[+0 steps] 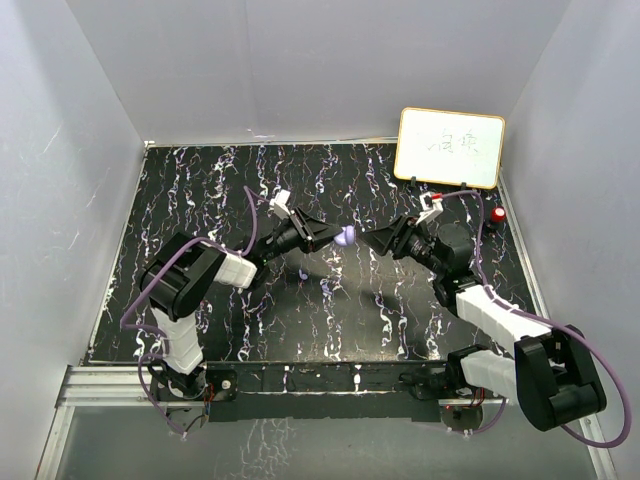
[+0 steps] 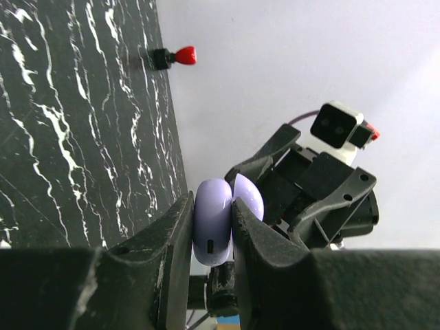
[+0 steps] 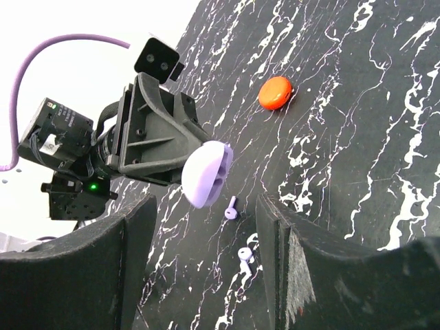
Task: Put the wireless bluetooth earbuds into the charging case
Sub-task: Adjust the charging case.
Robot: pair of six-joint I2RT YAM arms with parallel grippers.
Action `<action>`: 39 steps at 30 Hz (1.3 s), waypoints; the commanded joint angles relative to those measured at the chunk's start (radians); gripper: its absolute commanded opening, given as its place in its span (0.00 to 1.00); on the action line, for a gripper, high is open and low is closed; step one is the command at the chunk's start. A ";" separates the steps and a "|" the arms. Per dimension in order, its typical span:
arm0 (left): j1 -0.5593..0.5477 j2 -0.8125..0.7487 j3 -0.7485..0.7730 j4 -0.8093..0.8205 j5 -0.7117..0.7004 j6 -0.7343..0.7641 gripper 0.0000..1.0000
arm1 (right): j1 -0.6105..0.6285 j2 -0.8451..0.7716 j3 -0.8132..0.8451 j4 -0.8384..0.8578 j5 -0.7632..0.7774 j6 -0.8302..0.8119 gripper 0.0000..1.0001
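Observation:
My left gripper [image 2: 213, 203] is shut on the lilac charging case [image 2: 212, 227], holding it in the air above the mat. The case [image 3: 206, 172] has its lid ajar, and its open side faces the table in the right wrist view. In the top view the case [image 1: 346, 237] sits between both grippers. My right gripper [image 3: 206, 203] is open, close in front of the case and not touching it. Two small lilac earbuds lie loose on the mat below, one [image 3: 231, 208] nearer the case and the other [image 3: 245, 256] closer to my right fingers.
An orange-red round disc [image 3: 276, 91] lies on the black marbled mat [image 1: 200, 200]. A small red-tipped black piece [image 1: 497, 215] stands at the mat's right edge. A whiteboard [image 1: 450, 148] leans at the back right. White walls enclose the mat.

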 commanded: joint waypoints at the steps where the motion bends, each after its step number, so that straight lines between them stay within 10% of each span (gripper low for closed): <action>1: -0.009 0.011 0.040 0.088 0.098 -0.036 0.00 | 0.002 0.007 0.068 -0.005 -0.004 -0.044 0.58; 25: 0.075 -0.072 0.063 -0.187 0.262 -0.136 0.00 | 0.002 -0.112 0.188 -0.332 0.169 -0.433 0.67; 39: 0.100 -0.081 0.169 -0.480 0.406 -0.007 0.00 | 0.041 -0.158 0.061 -0.177 0.029 -0.642 0.62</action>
